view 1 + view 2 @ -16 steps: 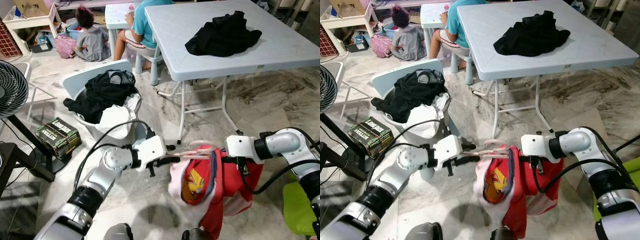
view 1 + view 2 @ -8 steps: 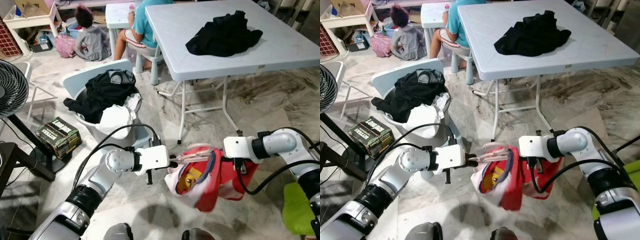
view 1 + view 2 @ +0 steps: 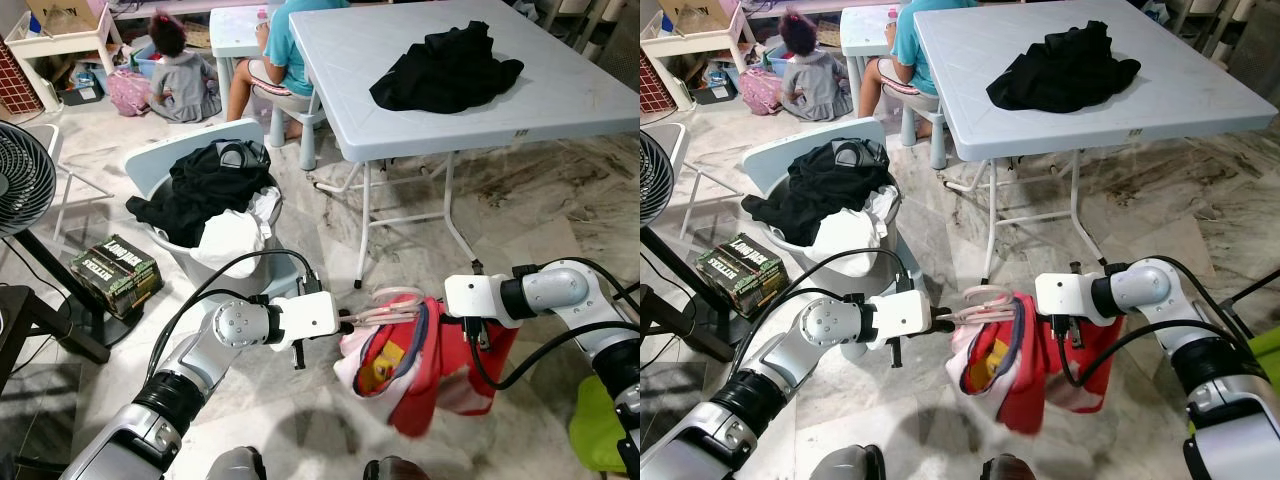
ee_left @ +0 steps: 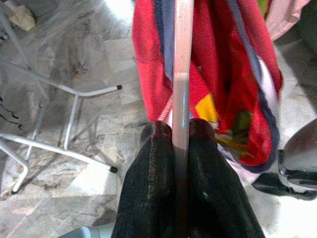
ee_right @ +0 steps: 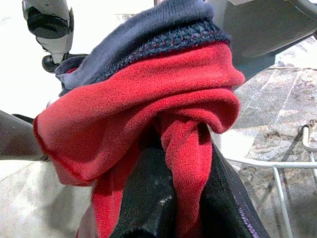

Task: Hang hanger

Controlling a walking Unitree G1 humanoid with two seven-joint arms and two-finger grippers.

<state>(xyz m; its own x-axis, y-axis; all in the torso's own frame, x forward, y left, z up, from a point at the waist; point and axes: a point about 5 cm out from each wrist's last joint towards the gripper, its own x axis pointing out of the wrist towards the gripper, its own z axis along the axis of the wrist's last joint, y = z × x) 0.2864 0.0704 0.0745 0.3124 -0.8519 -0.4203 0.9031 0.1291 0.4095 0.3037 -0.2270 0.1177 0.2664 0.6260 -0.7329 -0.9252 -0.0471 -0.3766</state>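
Left gripper (image 3: pixel 345 322) clamps the pink hanger (image 3: pixel 385 304) by one end, low over the floor. Right gripper (image 5: pixel 171 198) is clenched on bunched red shirt (image 3: pixel 440 365) draped on it. Risk: shirt hangs lopsided, could slide off if either pulls unevenly. Basket (image 3: pixel 215 262) far left, table (image 3: pixel 560 100) beyond.

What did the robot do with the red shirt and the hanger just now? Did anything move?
The left gripper has closed on the pink hanger. The shirt, hanging long a second ago, bunched up, then sagged a little again. The right gripper kept its hold on the shirt. The black clothes on the white table and the laundry basket stayed put.
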